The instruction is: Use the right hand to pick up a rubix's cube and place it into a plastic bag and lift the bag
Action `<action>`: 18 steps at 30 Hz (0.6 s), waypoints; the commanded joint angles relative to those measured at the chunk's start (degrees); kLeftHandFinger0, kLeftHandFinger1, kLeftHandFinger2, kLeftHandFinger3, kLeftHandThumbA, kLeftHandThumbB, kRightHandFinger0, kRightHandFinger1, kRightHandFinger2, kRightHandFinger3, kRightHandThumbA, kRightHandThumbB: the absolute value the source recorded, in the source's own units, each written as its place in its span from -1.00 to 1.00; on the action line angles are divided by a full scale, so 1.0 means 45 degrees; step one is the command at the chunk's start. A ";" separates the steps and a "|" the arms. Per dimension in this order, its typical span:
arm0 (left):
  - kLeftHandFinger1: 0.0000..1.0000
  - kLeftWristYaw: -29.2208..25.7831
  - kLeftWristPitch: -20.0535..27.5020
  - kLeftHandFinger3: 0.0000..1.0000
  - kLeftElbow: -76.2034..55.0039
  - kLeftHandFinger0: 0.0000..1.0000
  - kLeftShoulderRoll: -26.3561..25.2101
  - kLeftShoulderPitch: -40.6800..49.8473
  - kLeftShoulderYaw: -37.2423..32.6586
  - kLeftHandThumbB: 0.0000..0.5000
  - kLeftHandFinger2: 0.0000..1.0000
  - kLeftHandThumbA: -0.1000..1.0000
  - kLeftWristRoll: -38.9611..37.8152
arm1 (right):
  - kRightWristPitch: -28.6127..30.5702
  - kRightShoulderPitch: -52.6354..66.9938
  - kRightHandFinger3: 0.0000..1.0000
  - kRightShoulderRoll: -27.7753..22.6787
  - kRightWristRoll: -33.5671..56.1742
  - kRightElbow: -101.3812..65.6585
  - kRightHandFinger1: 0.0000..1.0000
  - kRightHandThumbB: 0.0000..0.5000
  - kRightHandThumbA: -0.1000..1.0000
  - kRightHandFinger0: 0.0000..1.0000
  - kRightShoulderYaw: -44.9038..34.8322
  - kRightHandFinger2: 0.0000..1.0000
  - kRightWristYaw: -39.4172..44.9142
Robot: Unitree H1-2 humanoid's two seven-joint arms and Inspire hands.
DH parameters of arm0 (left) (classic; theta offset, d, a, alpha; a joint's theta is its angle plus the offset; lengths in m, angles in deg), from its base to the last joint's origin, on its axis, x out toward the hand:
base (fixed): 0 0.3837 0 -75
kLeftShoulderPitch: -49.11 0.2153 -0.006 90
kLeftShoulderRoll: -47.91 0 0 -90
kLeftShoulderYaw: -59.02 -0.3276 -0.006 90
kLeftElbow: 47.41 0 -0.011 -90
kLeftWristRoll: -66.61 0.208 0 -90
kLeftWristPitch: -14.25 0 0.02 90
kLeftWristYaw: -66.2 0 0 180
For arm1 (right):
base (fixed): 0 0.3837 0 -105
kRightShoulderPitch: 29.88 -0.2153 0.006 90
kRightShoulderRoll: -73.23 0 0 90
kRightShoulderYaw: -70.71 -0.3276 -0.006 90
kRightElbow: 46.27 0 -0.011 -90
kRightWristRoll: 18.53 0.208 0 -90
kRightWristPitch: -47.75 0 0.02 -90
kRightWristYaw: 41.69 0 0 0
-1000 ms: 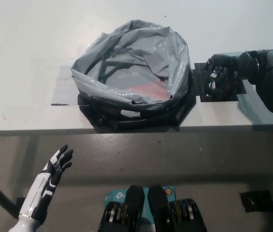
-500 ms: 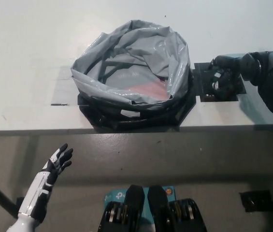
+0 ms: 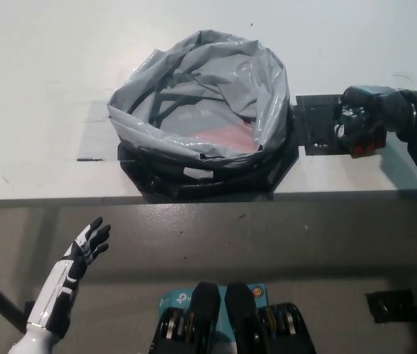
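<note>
A grey plastic bag (image 3: 201, 96) stands open in a black basket (image 3: 208, 173) on the white table. To its right, my black right hand (image 3: 363, 118) is shut on the Rubik's cube (image 3: 363, 144), whose red face shows under the fingers, across the right edge of a small black plate (image 3: 315, 125). The cube is mostly hidden by the hand. My white left hand (image 3: 86, 247) hangs open below the table edge at the lower left.
The table's front edge (image 3: 193, 198) runs across the middle, with dark floor below. A small black block (image 3: 389, 306) lies on the floor at the lower right. A reddish patch (image 3: 226, 136) shows inside the bag.
My right hand has drawn to the right, still partly over the black plate, with the cube in it, and the cube's red face now shows. The left hand has barely moved.
</note>
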 commanded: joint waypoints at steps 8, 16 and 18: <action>1.00 -0.0006 0.0158 1.00 -0.0342 1.00 -0.0206 -0.0024 0.0167 0.26 1.00 1.00 -0.0106 | 0.0707 -0.1158 0.82 -0.0674 0.1561 -0.0163 0.30 -0.31 -1.00 -0.91 -0.2188 0.88 -0.2091; 1.00 -0.0067 0.0196 1.00 -0.0333 1.00 -0.0152 0.0102 0.0209 0.23 1.00 1.00 -0.0096 | 0.0542 -0.1364 0.83 -0.0681 0.2921 -0.0673 0.08 -0.43 -1.00 -1.00 -0.4095 0.84 -0.2480; 1.00 -0.0057 0.0187 1.00 -0.0338 1.00 -0.0149 0.0115 0.0212 0.22 1.00 1.00 -0.0111 | 0.0281 -0.1486 0.81 -0.0619 0.3575 -0.0884 0.20 -0.43 -1.00 -0.95 -0.4858 0.91 -0.2325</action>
